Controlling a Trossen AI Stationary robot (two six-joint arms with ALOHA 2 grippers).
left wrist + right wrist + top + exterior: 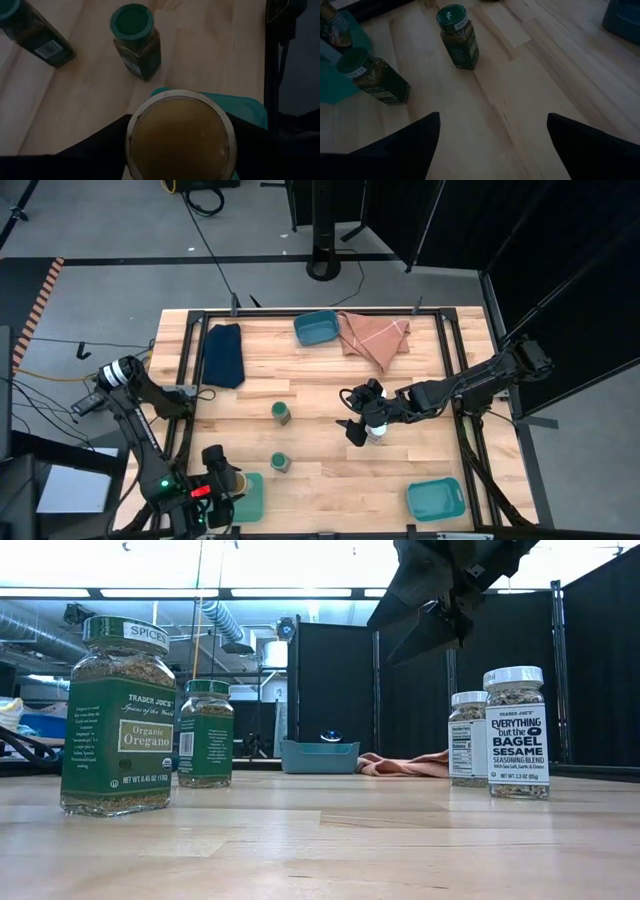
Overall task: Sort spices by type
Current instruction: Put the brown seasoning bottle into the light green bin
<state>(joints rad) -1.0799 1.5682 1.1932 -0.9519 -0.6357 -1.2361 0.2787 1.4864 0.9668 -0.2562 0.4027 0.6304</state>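
We see the right gripper (362, 423), jaws wide and empty, above bare table, left of the upright white-lidded jars (375, 431); left gripper (222, 480) clasps a tan-lidded jar (180, 137).

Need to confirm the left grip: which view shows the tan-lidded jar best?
Left wrist view: the tan-lidded jar fills it, between the left gripper's fingers. High view shows its tan end at the left gripper; low view misses it.

Dark jointed arms (470, 383), black wedge fingers (402, 147).
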